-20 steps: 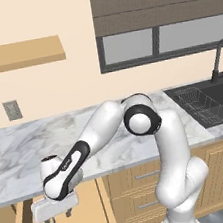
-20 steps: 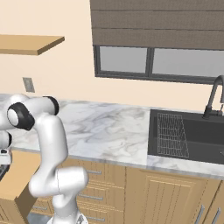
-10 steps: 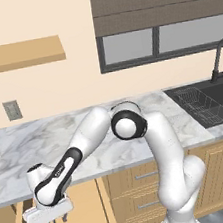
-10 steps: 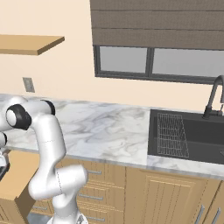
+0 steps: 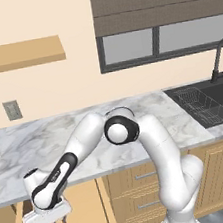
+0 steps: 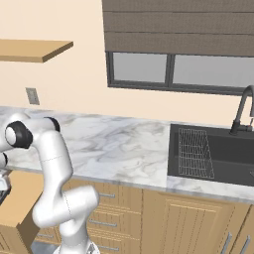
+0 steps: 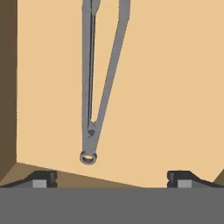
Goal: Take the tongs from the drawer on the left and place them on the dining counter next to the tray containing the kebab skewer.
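- My claw (image 7: 112,178) hangs over the open shallow light-wood drawer (image 7: 166,87) at the left, below the marble tabletop (image 5: 87,137). Its two small dark fingertips (image 7: 41,178) stand wide apart, and nothing is between them.
- The slim grey metal tongs (image 7: 98,83) lie flat on the floor of the drawer. The joined end with a small ring is near my claw, and the two long narrow arms spread a little as they run away from me.
- The tongs are to the left of the middle between my fingertips, not yet between them.
- I judge that the tongs are light, stiff and thin, and that the smooth metal can be slippery. The two arms will likely spring together when I press them.
- The best place to hold seems to be near the joined end, where the two arms are close together, pressing across both arms.
- The tongs lie very low on the wood, so I think my fingertips must go down almost to the drawer floor.
- The dark side wall of the drawer (image 7: 8,87) is near on the left, so I must keep some room there.
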